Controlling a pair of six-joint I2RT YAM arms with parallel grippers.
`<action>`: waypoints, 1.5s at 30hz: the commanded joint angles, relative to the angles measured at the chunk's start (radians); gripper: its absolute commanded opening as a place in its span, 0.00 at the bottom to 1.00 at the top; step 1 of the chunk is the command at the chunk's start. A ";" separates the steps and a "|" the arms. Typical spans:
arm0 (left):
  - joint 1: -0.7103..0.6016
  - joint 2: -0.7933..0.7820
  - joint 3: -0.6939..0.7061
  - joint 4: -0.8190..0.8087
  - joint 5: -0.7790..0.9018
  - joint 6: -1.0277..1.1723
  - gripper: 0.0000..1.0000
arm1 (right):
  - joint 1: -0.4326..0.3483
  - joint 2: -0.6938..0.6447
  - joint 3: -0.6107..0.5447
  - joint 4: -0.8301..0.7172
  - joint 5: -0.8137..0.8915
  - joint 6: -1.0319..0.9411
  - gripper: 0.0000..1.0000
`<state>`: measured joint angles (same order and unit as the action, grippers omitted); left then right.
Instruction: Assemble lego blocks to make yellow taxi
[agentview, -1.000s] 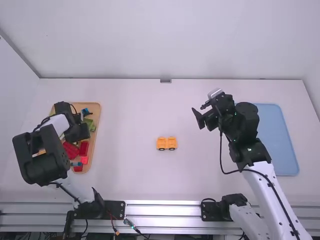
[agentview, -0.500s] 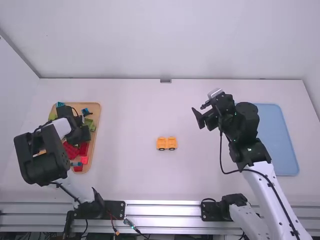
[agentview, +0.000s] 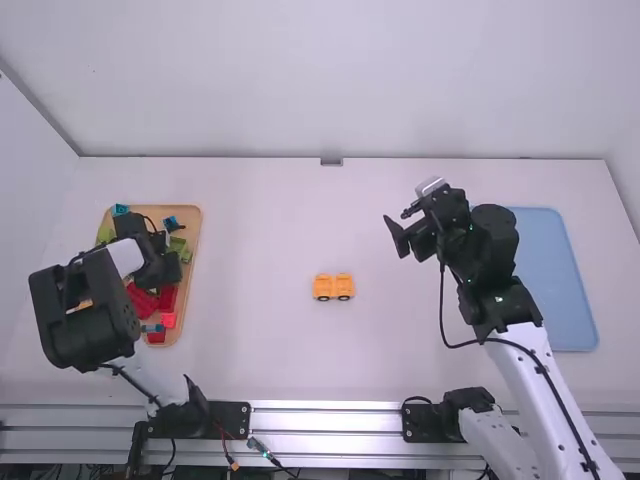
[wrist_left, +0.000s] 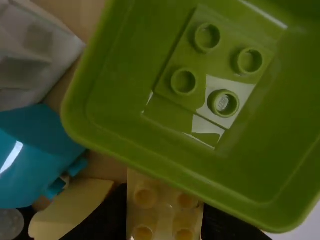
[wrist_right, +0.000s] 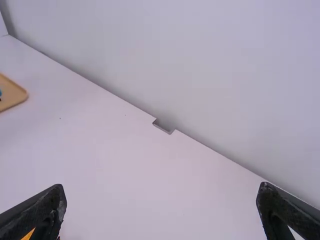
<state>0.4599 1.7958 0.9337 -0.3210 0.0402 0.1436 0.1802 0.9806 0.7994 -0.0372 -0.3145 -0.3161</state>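
Two joined yellow-orange blocks on dark wheels, the taxi base (agentview: 333, 287), stand mid-table. Over the wooden tray (agentview: 192, 300) at the left is my left gripper (agentview: 158, 270), its fingertips hidden from above. In the left wrist view the left gripper (wrist_left: 165, 222) is closing on a pale yellow brick (wrist_left: 164, 209) with studs, right beside a green open container (wrist_left: 115, 142). My right gripper (agentview: 398, 222) is held above the table, right of the taxi base; in the right wrist view the right gripper (wrist_right: 161, 202) is wide open and holds nothing.
Red blocks (agentview: 143, 300) and green pieces (agentview: 180, 246) lie in the tray. A cyan piece (wrist_left: 35, 150), another yellow piece (wrist_left: 72, 210) and a whitish piece (wrist_left: 35, 55) surround the left gripper. A blue tray (agentview: 552, 280) stands at the right, partly behind the right arm.
The left gripper has shifted slightly toward the near side of the tray, uncovering cyan and green pieces at its far left corner. The right arm has kept still.
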 joint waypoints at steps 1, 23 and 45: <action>-0.002 0.005 -0.008 -0.002 -0.007 0.011 0.33 | 0.004 -0.008 0.037 -0.001 -0.003 0.004 0.99; -0.063 -0.153 0.056 -0.088 0.040 0.066 0.02 | 0.004 -0.008 0.037 -0.005 -0.003 0.001 0.99; -0.702 -0.271 0.020 -0.200 0.119 0.780 0.01 | 0.002 -0.008 0.037 -0.060 0.000 -0.007 0.99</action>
<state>-0.1921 1.5002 0.9619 -0.5220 0.2420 0.9104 0.1802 0.9806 0.7994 -0.0940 -0.3145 -0.3222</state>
